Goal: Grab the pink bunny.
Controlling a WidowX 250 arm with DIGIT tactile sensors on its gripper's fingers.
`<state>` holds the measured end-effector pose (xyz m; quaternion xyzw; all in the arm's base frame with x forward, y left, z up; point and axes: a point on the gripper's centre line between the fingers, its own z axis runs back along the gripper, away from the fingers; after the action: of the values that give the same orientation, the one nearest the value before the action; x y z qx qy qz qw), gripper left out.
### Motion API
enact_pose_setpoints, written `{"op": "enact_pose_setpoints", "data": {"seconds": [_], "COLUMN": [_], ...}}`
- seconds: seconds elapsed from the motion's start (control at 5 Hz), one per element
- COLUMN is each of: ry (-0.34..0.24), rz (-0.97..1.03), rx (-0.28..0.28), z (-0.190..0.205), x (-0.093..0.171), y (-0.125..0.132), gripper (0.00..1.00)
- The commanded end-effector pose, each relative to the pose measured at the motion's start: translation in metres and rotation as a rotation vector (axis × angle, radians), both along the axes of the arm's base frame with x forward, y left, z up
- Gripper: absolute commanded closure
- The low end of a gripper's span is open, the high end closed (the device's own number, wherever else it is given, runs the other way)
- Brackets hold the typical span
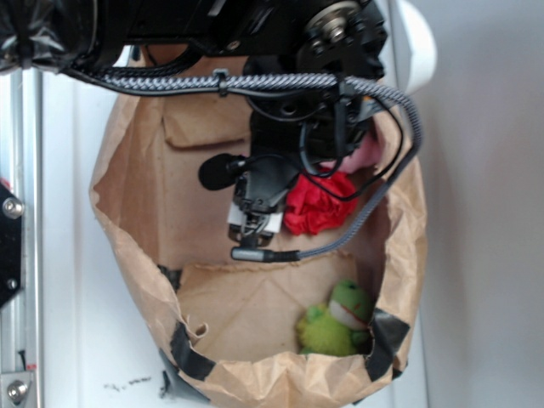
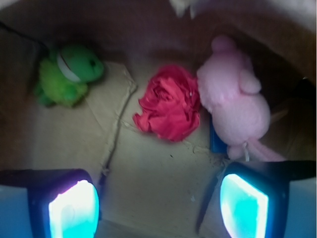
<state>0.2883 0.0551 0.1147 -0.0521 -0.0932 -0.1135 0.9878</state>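
Hovering over paper bag, gripper wide open, nothing btwn pads. Pink bunny lies on bag floor, touching red flower on its left in wrist view. Looks light, squashy, non-slip; prob. pinch mid-body, not ears/loop.

- A robot test bench or lab is suggested, not a home.
- A plain white tabletop is seen beneath a crumpled brown paper bag patched with black tape.
- A bolted silver aluminium frame rail is fixed at the edge.
- A black robot arm trailing a braided grey cable is mounted overhead.
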Motion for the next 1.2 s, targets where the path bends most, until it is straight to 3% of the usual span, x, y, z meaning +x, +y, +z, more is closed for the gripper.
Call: {"op": "enact_pose_setpoints", "data": {"seconds": [0.0, 0.2, 0.6, 1.0], "ry": [-0.012, 0.041, -0.044, -0.063], "rz": [-0.016, -0.018, 0.004, 0.069], "rx": [0.102, 0.125, 0.225, 0.283], "z": [-0.025, -0.024, -0.006, 0.003], "x": [0.018, 0.025, 0.044, 0.059], "y": [0.017, 0.025, 0.046, 0.061], "gripper": [0.0, 0.0, 0.0, 0.0]}}
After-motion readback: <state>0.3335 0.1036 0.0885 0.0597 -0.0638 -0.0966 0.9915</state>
